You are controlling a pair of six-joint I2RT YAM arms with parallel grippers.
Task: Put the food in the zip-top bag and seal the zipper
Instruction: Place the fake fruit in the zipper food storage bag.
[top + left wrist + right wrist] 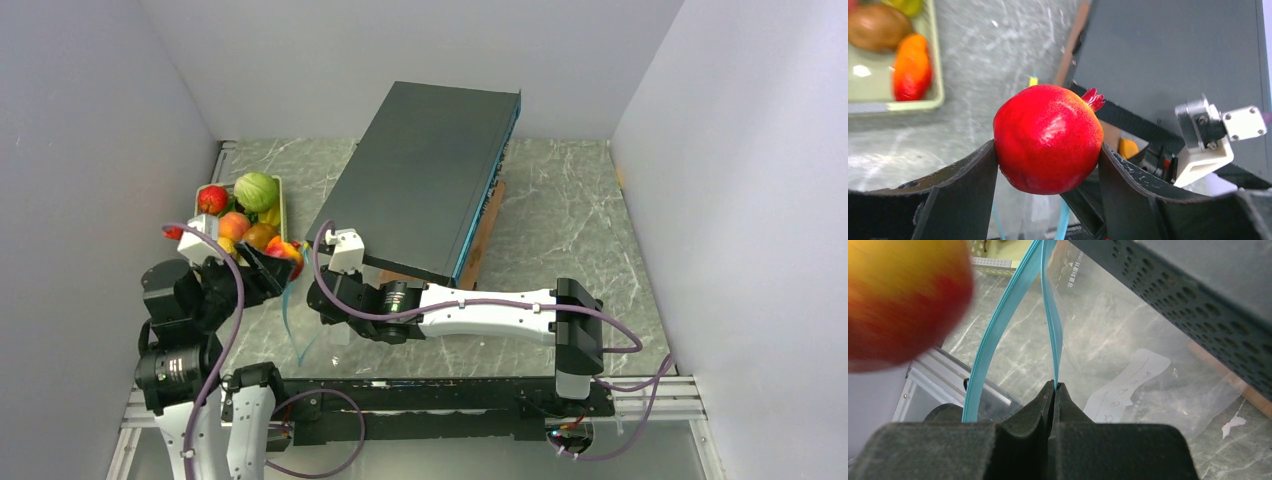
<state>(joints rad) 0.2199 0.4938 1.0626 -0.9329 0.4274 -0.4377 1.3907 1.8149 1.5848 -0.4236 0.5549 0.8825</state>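
Note:
A red pomegranate-like piece of food [1048, 137] is clamped between the two black fingers [963, 185] of my left gripper [1048, 165]. It hangs by the basket's near corner [288, 255]. Below it lies the zip-top bag [315, 345], clear and floppy, with its mouth standing open. My right gripper [1055, 386] is shut on one lip of the teal zipper [1052, 315]; the other lip [1003, 325] bows away to the left. A blurred red and yellow fruit [898, 300] fills the upper left of the right wrist view. More food [240, 215] lies in the basket.
A pale green basket [283, 200] stands at the left wall, holding a brown piece [875, 25] and an orange-red one [912, 67]. A big dark slab [430, 180] is propped at an angle mid-table, just behind the right gripper. White walls close in on three sides.

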